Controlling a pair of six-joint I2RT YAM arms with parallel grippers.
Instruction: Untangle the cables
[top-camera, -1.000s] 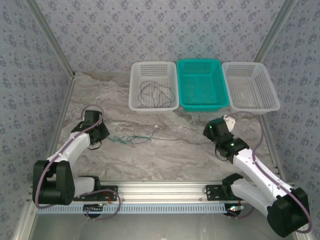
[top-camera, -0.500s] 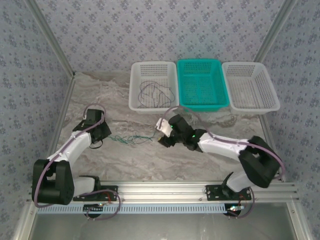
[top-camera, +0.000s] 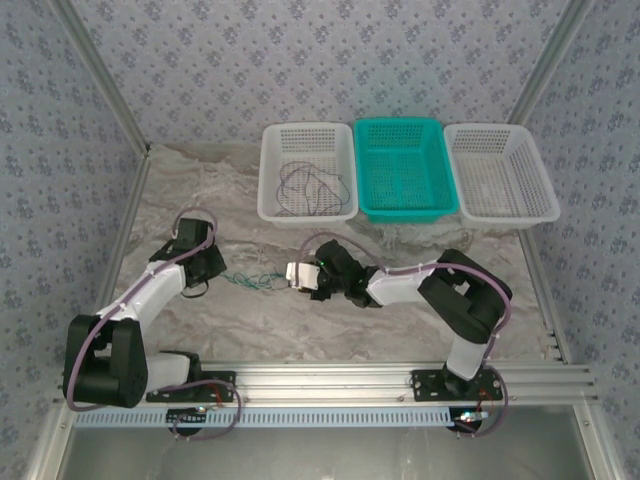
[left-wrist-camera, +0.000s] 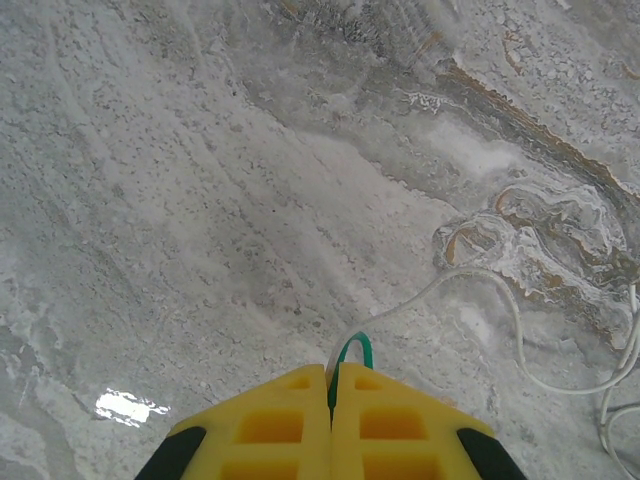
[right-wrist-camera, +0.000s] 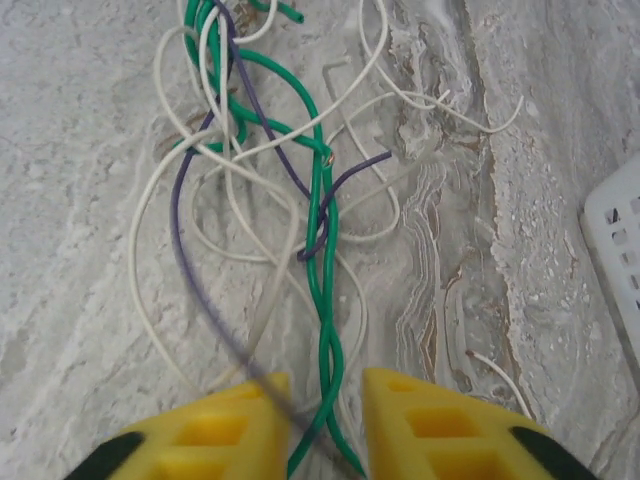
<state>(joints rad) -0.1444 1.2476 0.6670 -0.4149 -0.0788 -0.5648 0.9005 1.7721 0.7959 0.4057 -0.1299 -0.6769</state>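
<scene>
Right arm has swung from the right side to mid-table since a second ago. I log the right gripper (right-wrist-camera: 325, 385) at the cables (right-wrist-camera: 250, 215), fingers apart, astride a green cable (right-wrist-camera: 318, 215). My left gripper (left-wrist-camera: 330, 378) is pressed together, pinching a green end. Dark cables (top-camera: 312, 186) lie in the white basket (top-camera: 268, 175).

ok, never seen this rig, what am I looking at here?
Two robot arms, bolted along the near edge of a table. The wide shot comes from a fixed camera above and behind them; each close-up is from a wrist camera, yellow gripper fingers at the bottom. On the table lies a tangle of white, green and purple cables. Three baskets stand behind; the left basket holds more cables. The left gripper is shut on a green cable. The right gripper's jaws stand apart, a green strand running between them.
</scene>
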